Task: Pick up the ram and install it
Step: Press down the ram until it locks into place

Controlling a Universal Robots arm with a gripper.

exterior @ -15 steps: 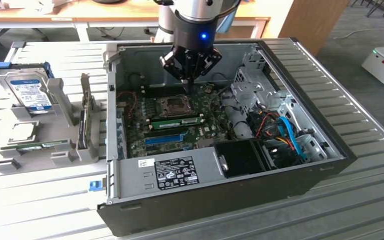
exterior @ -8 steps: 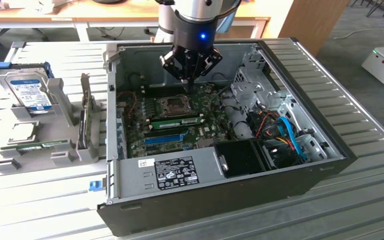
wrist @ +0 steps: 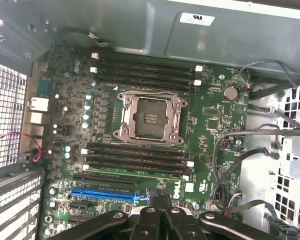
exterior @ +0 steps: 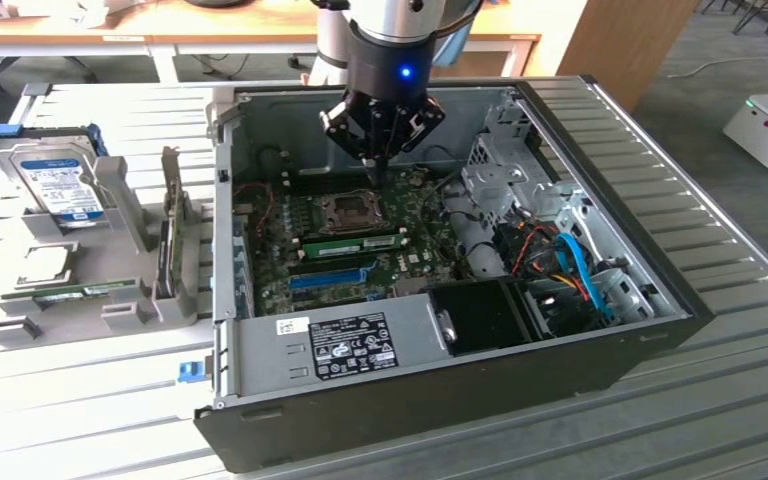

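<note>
Ram [exterior: 357,241] already seated in a motherboard [exterior: 357,235] slot, long axis running toward the exterior view's left and right just below the CPU socket [exterior: 353,208], while the arm hangs vertical above it, pincer [exterior: 379,160] shut and empty.

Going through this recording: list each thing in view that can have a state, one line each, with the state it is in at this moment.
gripper: shut, holding nothing, above the motherboard.
computer case: lying on its side, side panel off, inside exposed.
CPU socket: empty, no processor in it.
ram: seated in a slot beside the CPU socket.
blue slot: empty.
hard drive: out of the case, standing in a grey holder.
</note>
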